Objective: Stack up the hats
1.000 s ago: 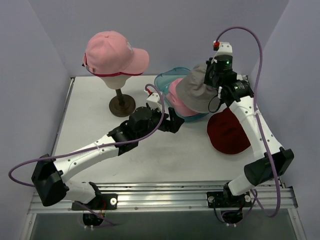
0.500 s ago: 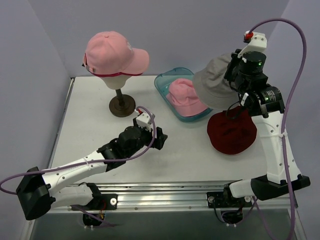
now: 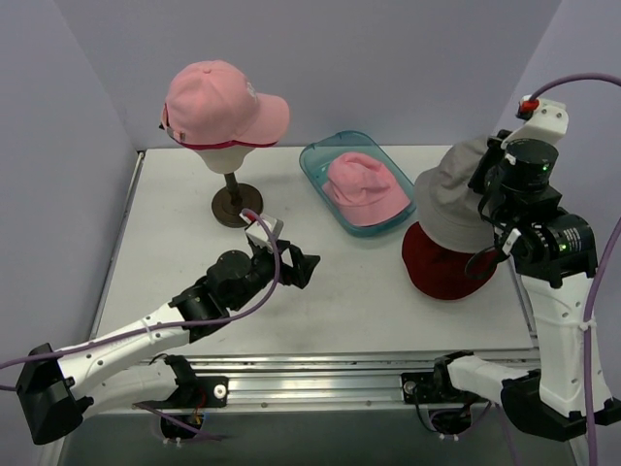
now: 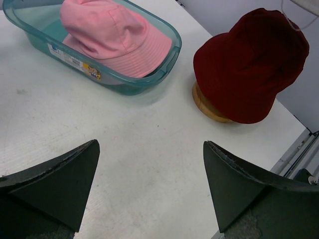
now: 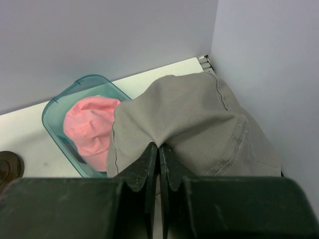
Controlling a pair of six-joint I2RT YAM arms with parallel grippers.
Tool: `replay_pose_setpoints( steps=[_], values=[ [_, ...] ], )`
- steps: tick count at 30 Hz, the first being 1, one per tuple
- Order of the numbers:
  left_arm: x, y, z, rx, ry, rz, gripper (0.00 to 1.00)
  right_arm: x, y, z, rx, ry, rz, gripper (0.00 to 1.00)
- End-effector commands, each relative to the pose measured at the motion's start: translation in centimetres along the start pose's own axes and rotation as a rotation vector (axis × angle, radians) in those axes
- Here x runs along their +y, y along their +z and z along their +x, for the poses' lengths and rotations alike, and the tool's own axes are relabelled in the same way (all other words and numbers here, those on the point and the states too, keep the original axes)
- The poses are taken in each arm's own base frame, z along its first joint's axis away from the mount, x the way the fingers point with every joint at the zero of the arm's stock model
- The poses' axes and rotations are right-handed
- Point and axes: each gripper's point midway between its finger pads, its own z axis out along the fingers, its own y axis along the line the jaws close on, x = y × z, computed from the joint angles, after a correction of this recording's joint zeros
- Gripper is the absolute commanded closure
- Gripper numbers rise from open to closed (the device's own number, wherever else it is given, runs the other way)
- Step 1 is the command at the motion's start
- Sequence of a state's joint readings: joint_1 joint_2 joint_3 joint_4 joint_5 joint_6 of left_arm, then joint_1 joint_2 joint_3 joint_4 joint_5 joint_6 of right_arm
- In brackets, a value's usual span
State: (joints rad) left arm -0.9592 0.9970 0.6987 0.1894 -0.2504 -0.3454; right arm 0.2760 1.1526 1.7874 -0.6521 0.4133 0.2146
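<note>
Gripping: right gripper [image 5: 158,152] pinched shut on a fold of the grey soft fabric bucket hat [image 5: 199,119]; the hat hangs from its fingers
Grey hat place: raised at the right side of the white table [image 3: 349,301], covering the far part of the dark red soft fabric hat [image 3: 437,274] in the top view; touching it or not, cannot tell
Dark red hat: sits on a round wooden base [image 4: 207,105], right side, near the tray
Left claw: left gripper [image 4: 150,145] has jaws spread wide with nothing between them, over bare table, mid-left, well apart from every hat
Tray: clear teal plastic tray [image 4: 170,52] at back centre; pink soft fabric hat with stitched brim [image 4: 112,35] lies inside it
Back left: pale pink peaked fabric cap [image 3: 218,102] sits on a cream egg-shaped head form [image 3: 221,158], on a dark round-footed stand [image 3: 236,206]
Under cap: magenta band [image 3: 206,144] shows below its rim
</note>
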Motion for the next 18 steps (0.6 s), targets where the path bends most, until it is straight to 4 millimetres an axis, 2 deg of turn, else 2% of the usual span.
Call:
replay_pose_setpoints(
  steps=[1,3,7,10,14,16,17,18],
  values=[
    [0.1,-0.3,-1.3,-0.055,-0.010,-0.003,0.06,-1.3,0.4,2.7,0.055,-0.001,0.069,1.00],
    [0.2,-0.3,-1.4,-0.055,-0.009,-0.008,0.06,-1.5,0.1,3.4,0.062,0.005,0.063,1.00],
    [0.1,-0.2,-1.3,-0.054,-0.008,-0.005,0.06,-1.3,1.3,6.1,0.086,-0.002,0.054,1.00],
    [0.1,-0.3,-1.4,-0.054,-0.008,-0.007,0.06,-1.5,2.1,6.6,0.087,-0.007,0.077,1.00],
    [0.5,-0.4,-1.4,-0.057,-0.002,-0.024,0.06,-1.3,3.1,8.7,0.141,-0.003,0.070,1.00],
    [0.5,-0.3,-1.4,-0.055,0.000,-0.026,0.06,-1.7,2.8,9.3,0.140,0.018,0.081,1.00],
    [0.5,-0.3,-1.5,-0.055,0.002,-0.028,0.06,-2.1,2.9,10.2,0.152,0.016,0.096,1.00],
    [0.6,-0.3,-1.3,-0.052,0.004,-0.029,0.06,-2.6,2.5,10.0,0.135,0.027,0.113,1.00]
  ],
)
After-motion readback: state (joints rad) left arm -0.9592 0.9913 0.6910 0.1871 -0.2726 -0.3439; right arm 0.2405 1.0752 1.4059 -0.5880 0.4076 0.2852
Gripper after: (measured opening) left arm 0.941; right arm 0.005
